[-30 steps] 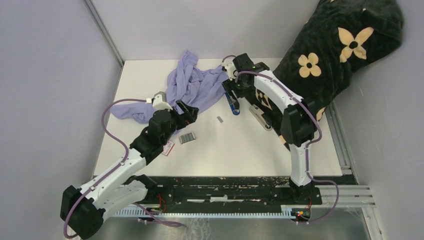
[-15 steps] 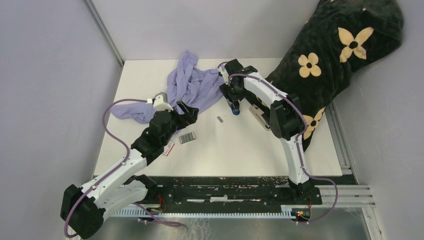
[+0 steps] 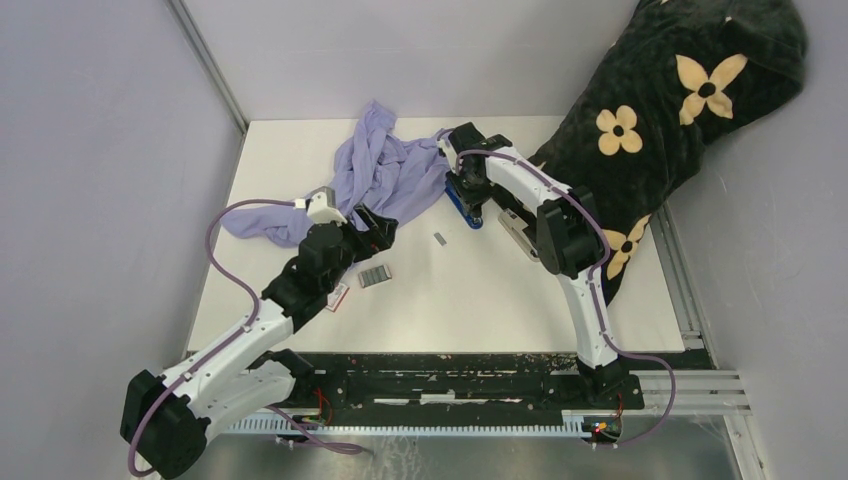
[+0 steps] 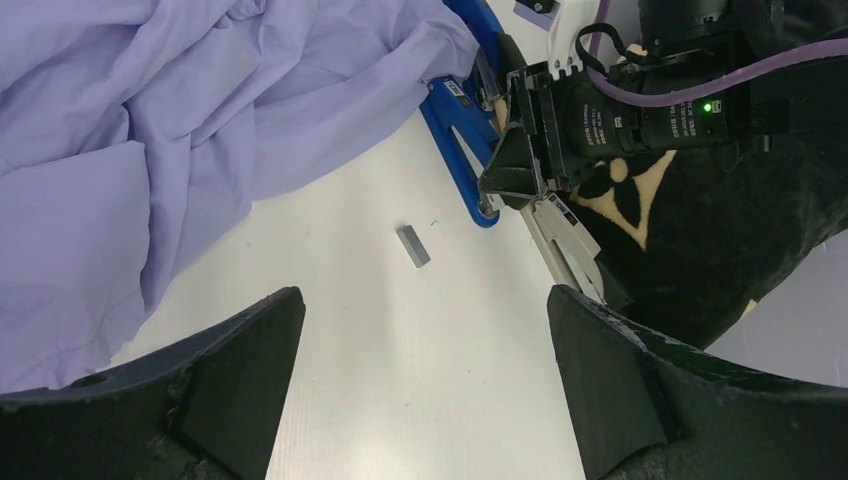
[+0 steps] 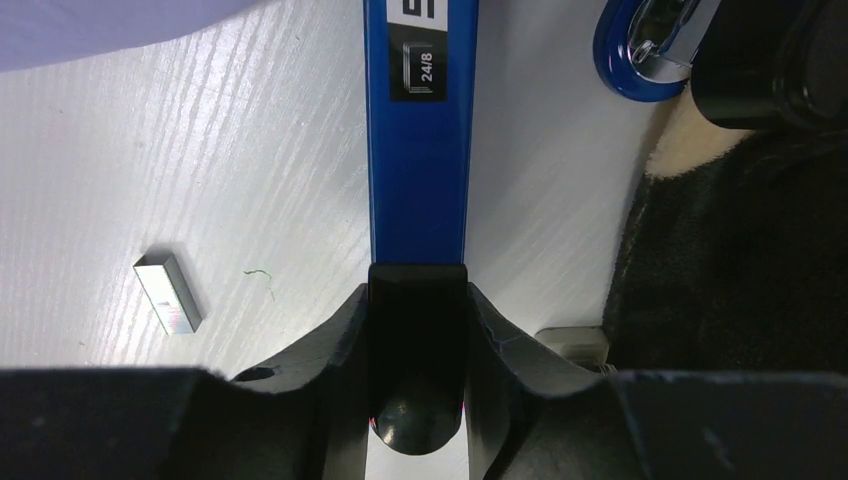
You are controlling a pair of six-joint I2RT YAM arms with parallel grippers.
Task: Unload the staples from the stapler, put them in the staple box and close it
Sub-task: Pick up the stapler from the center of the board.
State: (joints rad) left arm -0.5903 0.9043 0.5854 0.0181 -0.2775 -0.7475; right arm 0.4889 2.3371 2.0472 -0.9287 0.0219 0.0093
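The blue stapler point(image 3: 466, 210) point(image 5: 420, 130) lies open on the white table beside the purple cloth. My right gripper point(image 3: 468, 192) point(image 5: 418, 290) is shut on its black end piece, one finger pressed against each side. One short strip of staples point(image 3: 438, 238) point(image 4: 412, 246) point(image 5: 168, 292) lies loose on the table left of the stapler. A cluster of staples point(image 3: 375, 276) lies nearer the left arm. My left gripper point(image 3: 376, 226) point(image 4: 422, 300) hangs open over bare table with nothing between its fingers.
A second, white-grey stapler point(image 3: 520, 232) point(image 4: 565, 240) lies by the black flowered cloth point(image 3: 680, 100) at the right. The purple cloth point(image 3: 380, 175) point(image 4: 150, 130) is heaped at the back left. A small red-and-white box point(image 3: 337, 295) sits beneath the left arm.
My right gripper has shifted slightly toward the front and come down on the blue stapler's end, and its jaws have closed on it. The left arm has stayed put.
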